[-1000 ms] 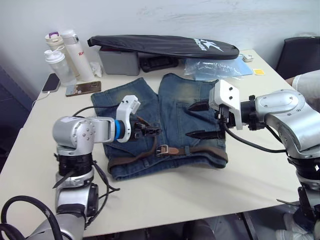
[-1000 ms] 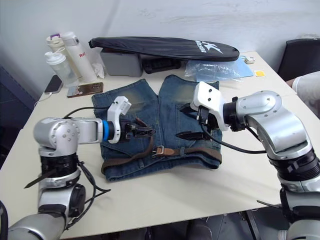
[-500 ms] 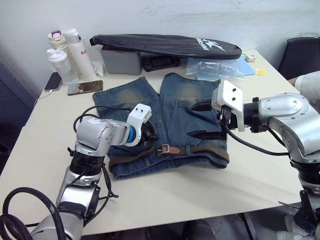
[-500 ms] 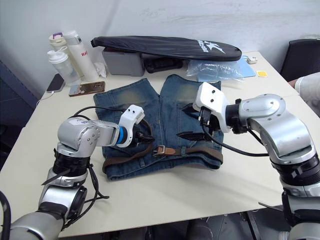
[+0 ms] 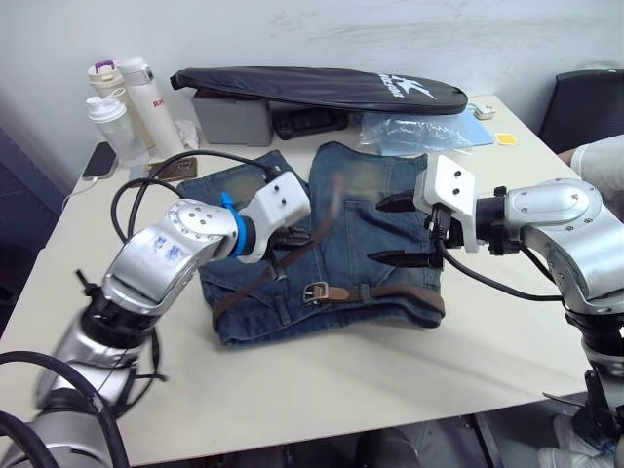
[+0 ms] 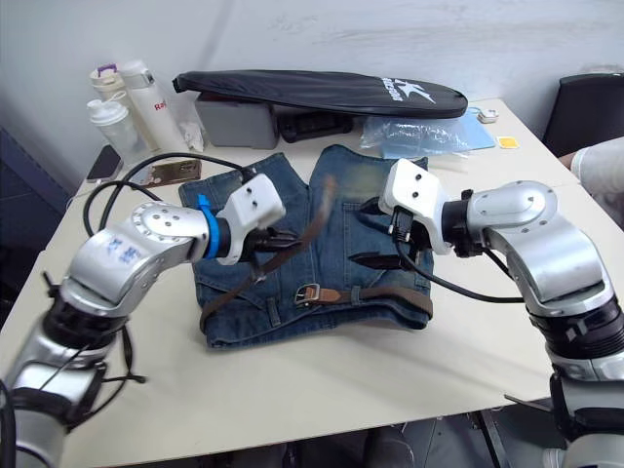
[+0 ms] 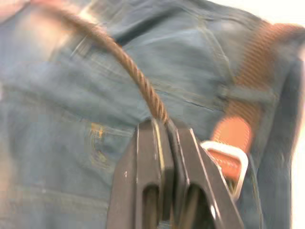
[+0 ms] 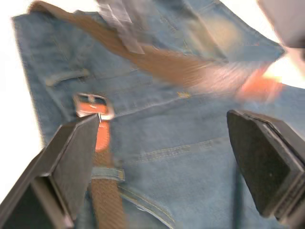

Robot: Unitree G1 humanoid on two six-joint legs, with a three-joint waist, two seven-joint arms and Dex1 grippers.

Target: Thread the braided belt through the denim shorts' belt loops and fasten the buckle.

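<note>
The denim shorts point(image 5: 351, 219) lie flat in the middle of the table point(image 5: 322, 375). The braided belt point(image 5: 400, 292) runs along their waistband at the near edge, under a belt loop point(image 5: 363, 291), with the silver buckle point(image 5: 314, 291) on its tan end. My left gripper point(image 6: 276, 240) is shut on the belt's free part point(image 7: 143, 86), which rises off the left leg and arcs up over the middle of the shorts point(image 5: 335, 190). Over the right leg, my right gripper point(image 5: 398, 231) hovers open and holds nothing. In the right wrist view the buckle point(image 8: 93, 106) lies beside one finger.
A long black bag point(image 5: 322, 88) lies across a grey box point(image 5: 229, 119) at the back. Bottles point(image 5: 127, 107) and phones point(image 5: 100, 161) stand at the back left, a clear plastic bag point(image 5: 414, 132) at the back right. A person's sleeve point(image 5: 600, 156) shows at the right edge.
My left gripper has shut on the belt and swung up and back, lifting its free end off the shorts. The right gripper has hardly moved.
</note>
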